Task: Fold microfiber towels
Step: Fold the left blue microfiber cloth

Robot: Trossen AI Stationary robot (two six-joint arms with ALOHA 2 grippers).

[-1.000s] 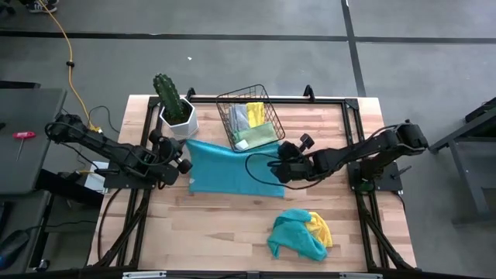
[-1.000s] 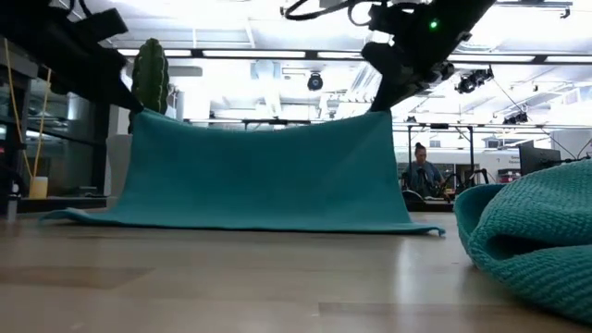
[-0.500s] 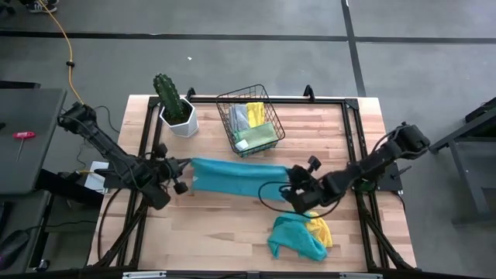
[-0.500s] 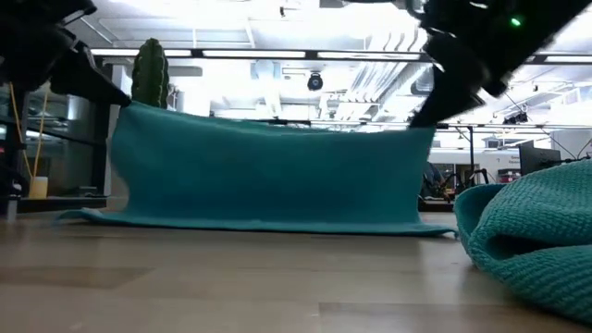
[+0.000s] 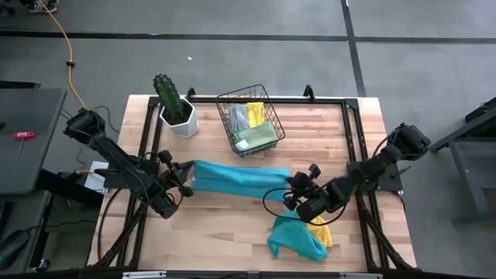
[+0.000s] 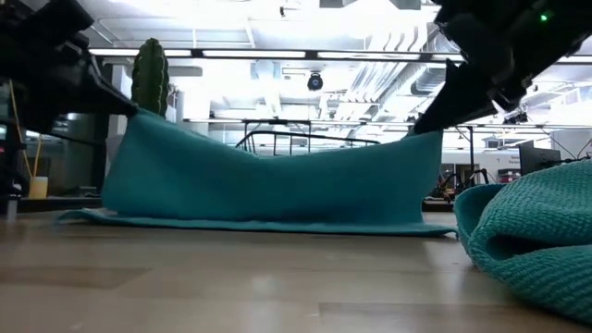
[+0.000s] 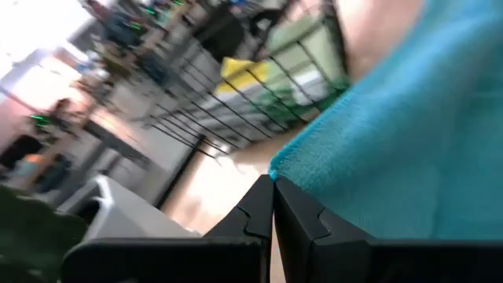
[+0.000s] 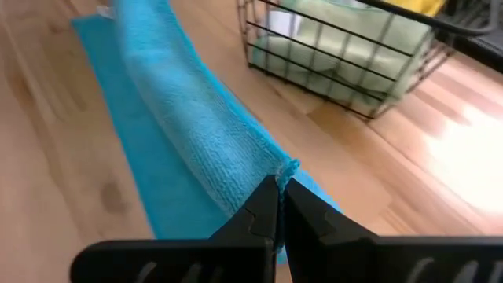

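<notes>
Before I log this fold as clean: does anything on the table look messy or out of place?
Yes: a teal towel and yellow towel lie crumpled together at the near edge, unfolded. The teal towel being folded sags in the middle between the end effectors.

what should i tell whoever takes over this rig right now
Left gripper: shut on one corner of the teal towel.
Right gripper: shut on the opposite corner of the same towel.
The towel's far edge is lifted and carried toward the near edge; its lower edge lies on the table. The fold is not yet laid down.
A crumpled pile of teal and yellow towels waits unfolded at the table's near side by the right arm.
The wire basket at the far side holds yellow, green and grey cloths.
Left to do: lay this fold flat, finish it, then fold the pile.
</notes>
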